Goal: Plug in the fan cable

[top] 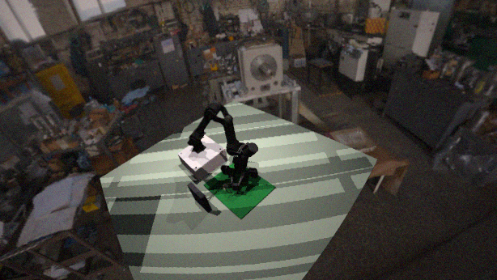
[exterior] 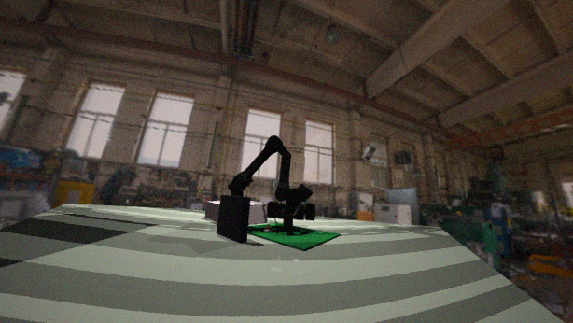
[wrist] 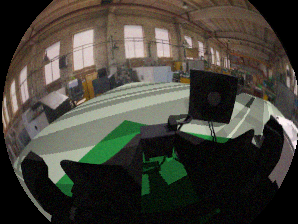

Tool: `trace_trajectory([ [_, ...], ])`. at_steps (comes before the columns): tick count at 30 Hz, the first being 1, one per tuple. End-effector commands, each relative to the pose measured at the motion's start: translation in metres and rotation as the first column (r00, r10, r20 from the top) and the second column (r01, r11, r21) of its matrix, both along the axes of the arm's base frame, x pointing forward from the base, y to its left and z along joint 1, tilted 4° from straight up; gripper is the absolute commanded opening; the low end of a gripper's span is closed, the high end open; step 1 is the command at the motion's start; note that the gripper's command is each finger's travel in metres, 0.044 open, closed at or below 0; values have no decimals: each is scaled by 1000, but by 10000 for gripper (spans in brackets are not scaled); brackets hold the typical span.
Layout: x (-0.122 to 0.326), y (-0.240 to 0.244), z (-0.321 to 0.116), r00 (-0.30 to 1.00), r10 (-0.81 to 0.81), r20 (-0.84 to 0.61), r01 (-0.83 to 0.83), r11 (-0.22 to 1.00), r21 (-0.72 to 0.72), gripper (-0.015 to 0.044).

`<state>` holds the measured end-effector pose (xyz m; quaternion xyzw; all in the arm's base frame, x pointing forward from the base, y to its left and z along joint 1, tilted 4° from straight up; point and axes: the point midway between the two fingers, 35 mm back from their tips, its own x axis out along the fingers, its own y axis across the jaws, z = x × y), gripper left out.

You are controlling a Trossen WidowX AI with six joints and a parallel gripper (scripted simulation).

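The green board [top: 241, 208] [exterior: 305, 242] [wrist: 111, 146] lies flat on the striped table. The black square fan [top: 199, 197] [exterior: 232, 218] [wrist: 213, 96] stands upright beside the board's left corner. Thin dark cable strands [wrist: 212, 131] run down from it towards the board. My gripper [top: 235, 187] [exterior: 289, 231] [wrist: 156, 135] points down low over the board and is shut on the cable's plug, which is hardly told from the dark fingertips. The four-pin header is not made out; fingers and shadow cover that area. Whether the plug sits on the pins cannot be told.
A white box [top: 208, 159] [exterior: 257, 214] stands on the table behind the board's left side, by the arm's base. A small dark part [wrist: 175, 121] shows just beyond the fingertips in the wrist view. The fan stands close beyond the fingers.
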<state>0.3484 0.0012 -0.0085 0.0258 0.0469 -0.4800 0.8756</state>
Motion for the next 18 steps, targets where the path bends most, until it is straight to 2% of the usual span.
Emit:
trace_trajectory([
  [1,0,0,-5,1000,5,-11,-5,1000,-1,0],
  [18,0,-1,-11,1000,5,-11,-5,1000,-2,0],
])
